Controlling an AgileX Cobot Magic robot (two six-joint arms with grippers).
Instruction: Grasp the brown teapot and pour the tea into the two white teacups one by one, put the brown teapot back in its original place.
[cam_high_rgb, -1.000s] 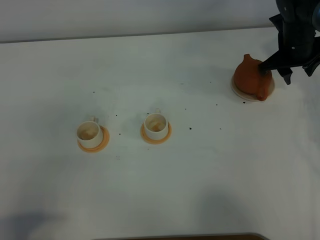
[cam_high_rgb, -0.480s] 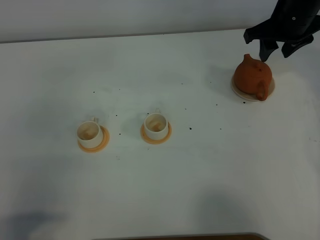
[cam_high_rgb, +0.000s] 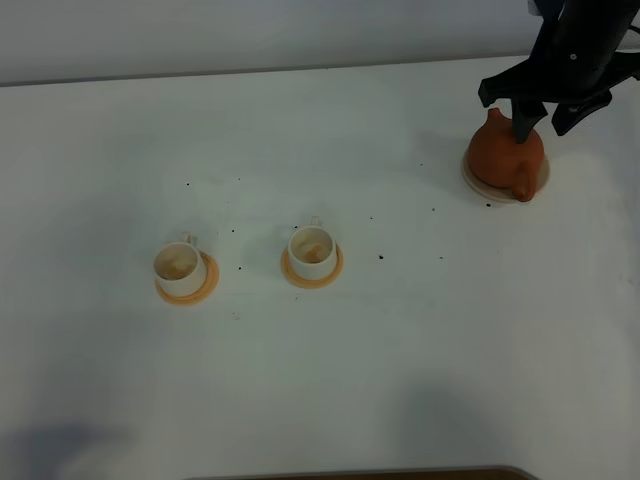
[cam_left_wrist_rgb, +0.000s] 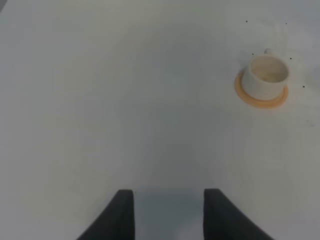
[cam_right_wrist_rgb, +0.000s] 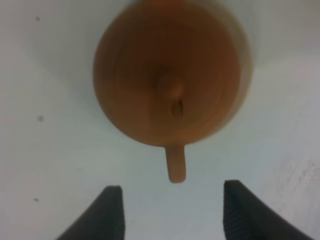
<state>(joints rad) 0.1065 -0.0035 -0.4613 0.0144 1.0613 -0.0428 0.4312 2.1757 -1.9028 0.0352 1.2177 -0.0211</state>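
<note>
The brown teapot (cam_high_rgb: 503, 155) sits on its pale saucer (cam_high_rgb: 478, 184) at the far right, handle toward the front. My right gripper (cam_high_rgb: 543, 122) hangs open just above its rear right side, holding nothing. From the right wrist, the teapot (cam_right_wrist_rgb: 167, 75) appears straight from above, its handle (cam_right_wrist_rgb: 176, 162) pointing between the spread fingertips (cam_right_wrist_rgb: 107, 212) and apart from them. Two white teacups (cam_high_rgb: 180, 265) (cam_high_rgb: 312, 249) stand on orange coasters left of centre. My left gripper (cam_left_wrist_rgb: 167, 215) is open over bare table, with one teacup (cam_left_wrist_rgb: 268, 75) ahead of it; it is out of the high view.
The white table (cam_high_rgb: 400, 350) carries small dark specks near the cups and the teapot. Its back edge runs just behind the teapot. A dark strip marks the table's front edge (cam_high_rgb: 400, 474).
My right gripper has moved left from the teapot's right side, then forward and down over the pot. The teapot stays on its saucer.
</note>
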